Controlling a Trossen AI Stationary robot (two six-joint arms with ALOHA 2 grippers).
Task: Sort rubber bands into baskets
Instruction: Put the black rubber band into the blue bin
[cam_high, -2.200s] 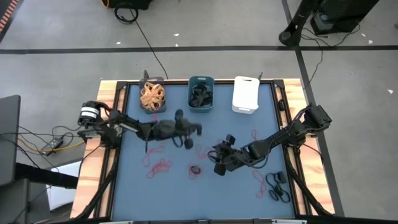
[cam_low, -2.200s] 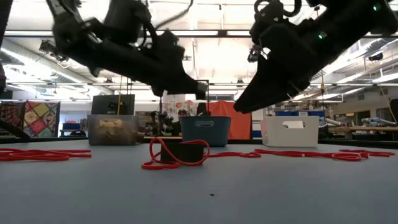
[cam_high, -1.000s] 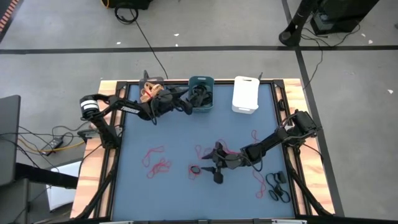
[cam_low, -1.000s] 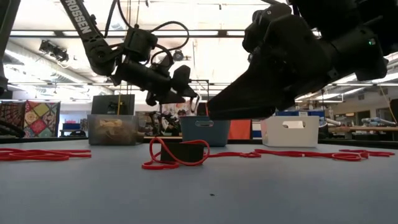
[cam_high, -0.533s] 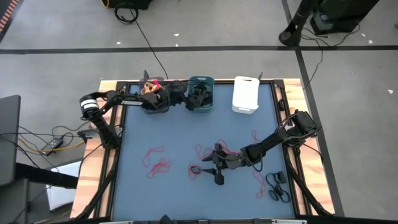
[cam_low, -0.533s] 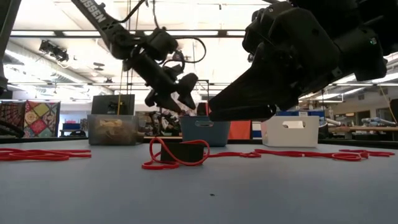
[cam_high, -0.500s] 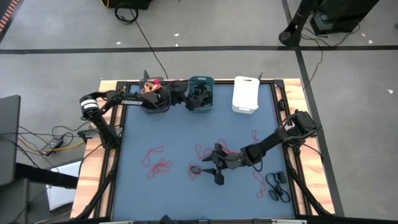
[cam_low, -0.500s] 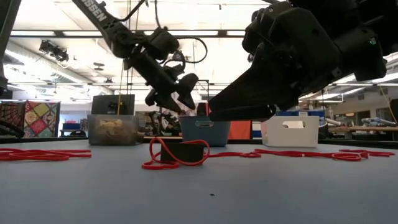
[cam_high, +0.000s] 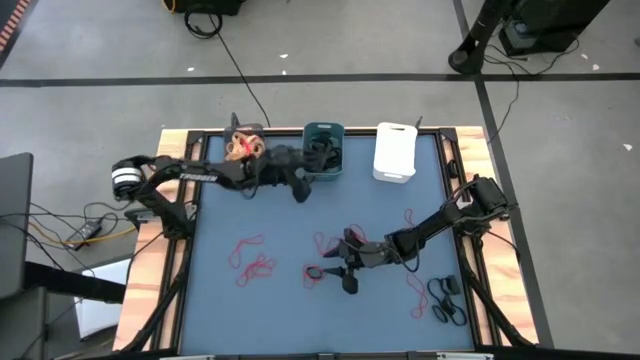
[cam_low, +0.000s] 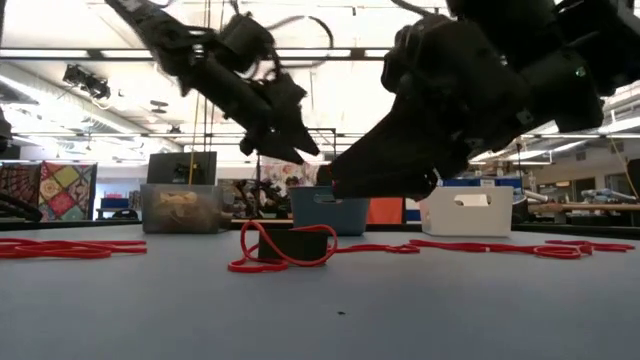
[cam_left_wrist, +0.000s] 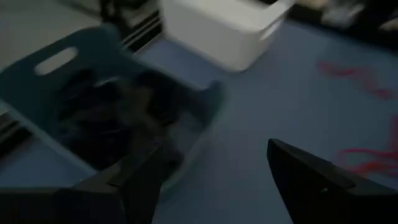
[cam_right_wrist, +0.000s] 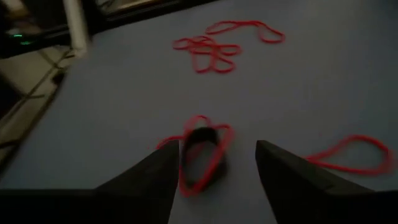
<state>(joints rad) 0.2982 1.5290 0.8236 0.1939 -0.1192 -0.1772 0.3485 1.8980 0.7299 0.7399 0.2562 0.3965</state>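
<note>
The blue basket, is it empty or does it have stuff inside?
Not empty. The blue basket holds a dark tangle of black rubber bands.

Teal basket (cam_left_wrist: 56, 68) contents blurred, probably black bands.

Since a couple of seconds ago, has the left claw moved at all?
Yes. The left gripper has swung from mid-table toward the back, now open beside the teal basket.

Support: blue-topped table (cam_high: 280, 300) with wooden side rails | Far edge: dark grey basket (cam_high: 244, 152), teal basket (cam_high: 322, 150), white basket (cam_high: 394, 152) in a row | Surface: red rubber bands (cam_high: 253, 258), black band (cam_high: 315, 272), scattered
</note>
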